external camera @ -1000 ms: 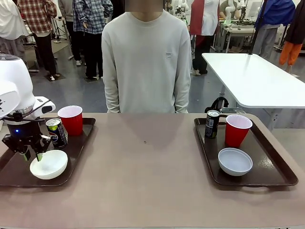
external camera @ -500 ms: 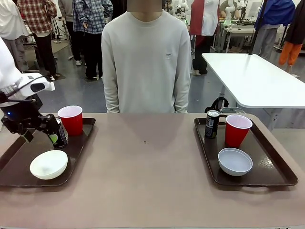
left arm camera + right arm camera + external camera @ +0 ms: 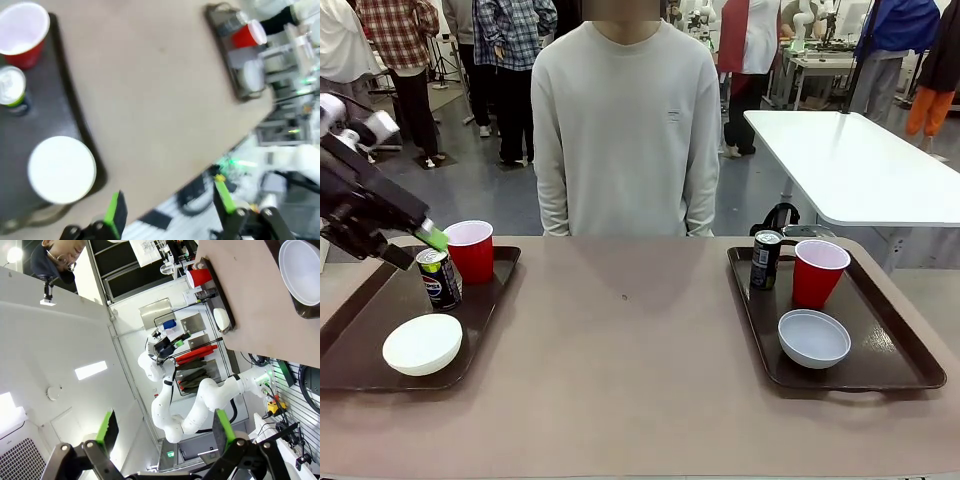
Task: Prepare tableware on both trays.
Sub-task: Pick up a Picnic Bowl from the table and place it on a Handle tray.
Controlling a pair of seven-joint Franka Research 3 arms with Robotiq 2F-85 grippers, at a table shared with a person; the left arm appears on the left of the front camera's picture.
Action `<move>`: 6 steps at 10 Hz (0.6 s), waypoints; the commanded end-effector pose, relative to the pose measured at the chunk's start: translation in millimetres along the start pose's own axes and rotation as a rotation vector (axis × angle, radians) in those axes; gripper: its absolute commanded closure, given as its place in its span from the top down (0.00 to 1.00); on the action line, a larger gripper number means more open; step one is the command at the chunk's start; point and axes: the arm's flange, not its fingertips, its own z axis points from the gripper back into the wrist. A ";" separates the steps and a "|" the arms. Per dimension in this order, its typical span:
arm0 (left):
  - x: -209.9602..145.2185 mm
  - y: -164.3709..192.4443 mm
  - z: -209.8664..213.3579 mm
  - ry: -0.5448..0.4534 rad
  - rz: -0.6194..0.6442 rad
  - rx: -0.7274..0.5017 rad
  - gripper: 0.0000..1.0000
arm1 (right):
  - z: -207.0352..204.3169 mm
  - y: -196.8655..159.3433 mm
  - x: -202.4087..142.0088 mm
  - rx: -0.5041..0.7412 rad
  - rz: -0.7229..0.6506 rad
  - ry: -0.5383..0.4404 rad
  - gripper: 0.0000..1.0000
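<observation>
The front camera faces across the table (image 3: 620, 380) toward the standing person (image 3: 628, 130), the left wrist camera looks down from high over the table's left tray (image 3: 50, 120), shared with the front view, and the right wrist camera, tilted sideways, catches the table's edge.

The trays (image 3: 490, 300) were dark brown on a tan counter (image 3: 630, 370). Cups (image 3: 470, 250) were red with white insides, bowls (image 3: 422, 344) white, cans (image 3: 763, 262) black. The left claw (image 3: 420, 240) was black with green pads.

bare table (image 3: 630, 350) between trays (image 3: 360, 345); cups (image 3: 470, 250), cans (image 3: 440, 278) block rear.
</observation>
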 end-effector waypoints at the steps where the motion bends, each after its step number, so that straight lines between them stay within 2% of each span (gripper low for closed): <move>1: -5.5 22.4 8.5 -0.027 0.108 -0.160 0.91 | -3.1 0.8 -1.1 0.020 0.012 0.007 1.00; 2: -13.0 36.5 26.9 -0.065 0.150 -0.210 0.91 | -3.1 0.8 -1.1 0.020 0.012 0.007 1.00; 3: -14.9 61.1 50.8 -0.034 0.214 -0.230 0.91 | -3.1 0.8 -1.1 0.020 0.012 0.007 1.00; 5: -17.3 109.7 56.2 0.135 0.298 -0.231 0.91 | -3.1 0.8 -1.1 0.020 0.012 0.007 1.00; 6: -18.7 135.4 57.4 0.181 0.324 -0.238 0.91 | -3.1 0.8 -1.1 0.020 0.012 0.007 1.00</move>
